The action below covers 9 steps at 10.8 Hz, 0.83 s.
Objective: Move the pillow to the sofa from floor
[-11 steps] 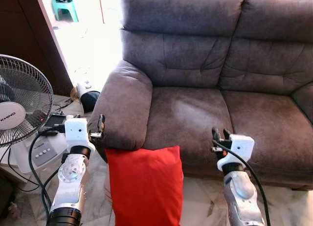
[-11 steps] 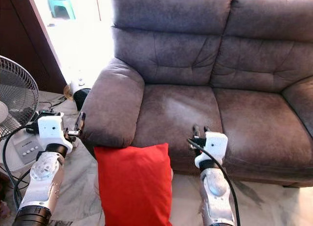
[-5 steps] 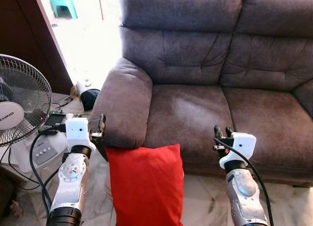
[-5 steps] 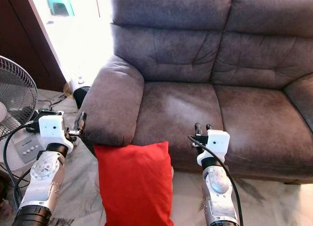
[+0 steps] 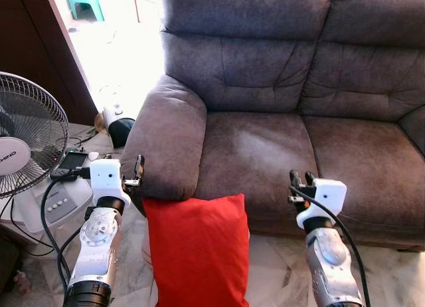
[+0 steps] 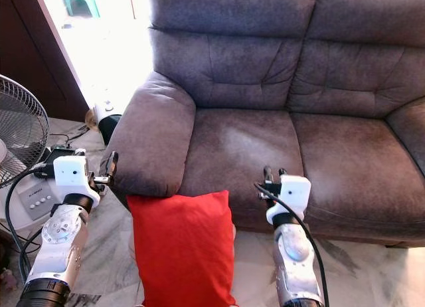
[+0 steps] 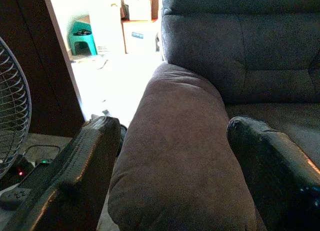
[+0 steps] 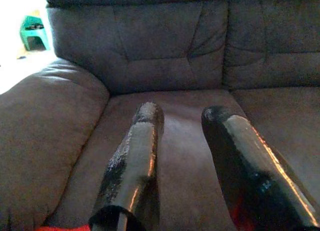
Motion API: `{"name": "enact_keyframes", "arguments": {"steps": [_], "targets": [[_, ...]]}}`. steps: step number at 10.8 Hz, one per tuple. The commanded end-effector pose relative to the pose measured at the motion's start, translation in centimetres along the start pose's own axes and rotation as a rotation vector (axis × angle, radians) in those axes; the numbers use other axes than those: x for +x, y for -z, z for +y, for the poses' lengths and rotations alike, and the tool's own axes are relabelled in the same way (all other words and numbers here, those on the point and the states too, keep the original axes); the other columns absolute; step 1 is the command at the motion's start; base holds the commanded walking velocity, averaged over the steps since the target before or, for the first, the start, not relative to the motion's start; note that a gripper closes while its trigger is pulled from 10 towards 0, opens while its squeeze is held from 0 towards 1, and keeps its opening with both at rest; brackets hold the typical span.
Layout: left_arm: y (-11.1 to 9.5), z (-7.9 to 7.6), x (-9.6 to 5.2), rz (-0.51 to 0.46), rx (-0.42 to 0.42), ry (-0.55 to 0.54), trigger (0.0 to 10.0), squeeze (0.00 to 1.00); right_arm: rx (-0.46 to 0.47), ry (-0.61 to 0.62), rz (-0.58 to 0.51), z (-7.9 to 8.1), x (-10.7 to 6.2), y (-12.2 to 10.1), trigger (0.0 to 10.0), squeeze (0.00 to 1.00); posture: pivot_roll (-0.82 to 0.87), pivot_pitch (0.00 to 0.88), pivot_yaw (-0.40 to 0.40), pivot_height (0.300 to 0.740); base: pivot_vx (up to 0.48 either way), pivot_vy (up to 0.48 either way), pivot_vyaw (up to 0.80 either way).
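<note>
A red pillow (image 5: pixel 196 250) stands on the marble floor (image 5: pixel 269 277) at lower centre of the frame, its top edge leaning against the front of the grey sofa (image 5: pixel 279 114). We judge it soft and light, likely to sag if pinched at one corner, so we would squeeze it between both arms at its side edges. Our left gripper (image 5: pixel 137 174) hovers by the armrest with fingers spread wide; our right gripper (image 5: pixel 300 181) hangs over the seat front, fingers slightly apart, both empty. A standing fan (image 5: pixel 30 134) fills the left edge, sunlight flooding the doorway upper left.
</note>
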<state>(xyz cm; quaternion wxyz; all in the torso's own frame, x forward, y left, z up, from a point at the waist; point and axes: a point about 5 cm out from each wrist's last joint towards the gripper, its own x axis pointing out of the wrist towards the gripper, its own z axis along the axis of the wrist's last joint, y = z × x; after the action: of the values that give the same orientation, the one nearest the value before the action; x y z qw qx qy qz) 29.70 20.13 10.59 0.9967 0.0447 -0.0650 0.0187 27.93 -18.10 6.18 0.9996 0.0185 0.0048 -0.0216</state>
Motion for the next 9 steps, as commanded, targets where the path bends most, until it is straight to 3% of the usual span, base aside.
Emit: {"name": "enact_keyframes", "arguments": {"steps": [1, 6, 9], "targets": [[-0.52, -0.18, 0.29, -0.014, -0.011, 0.004, 10.0, 0.0, 0.004, 0.004, 0.005, -0.05, 0.1, -0.06, 10.0, 0.0, 0.02, 0.088, -0.034, 0.74, 0.0, 0.0, 0.0], [-0.55, -0.41, 0.32, -0.011, -0.02, 0.005, 10.0, 0.0, 0.001, 0.009, 0.003, -0.26, 0.21, -0.18, 10.0, 0.0, 0.02, 0.086, -0.033, 0.663, 0.0, 0.0, 0.0], [-0.65, -0.47, 0.54, -0.012, -0.023, 0.003, 10.0, 0.0, 0.007, 0.008, -0.005, -0.23, 0.22, -0.23, 10.0, 0.0, 0.02, 0.087, -0.033, 0.65, 0.0, 0.0, 0.0]]}}
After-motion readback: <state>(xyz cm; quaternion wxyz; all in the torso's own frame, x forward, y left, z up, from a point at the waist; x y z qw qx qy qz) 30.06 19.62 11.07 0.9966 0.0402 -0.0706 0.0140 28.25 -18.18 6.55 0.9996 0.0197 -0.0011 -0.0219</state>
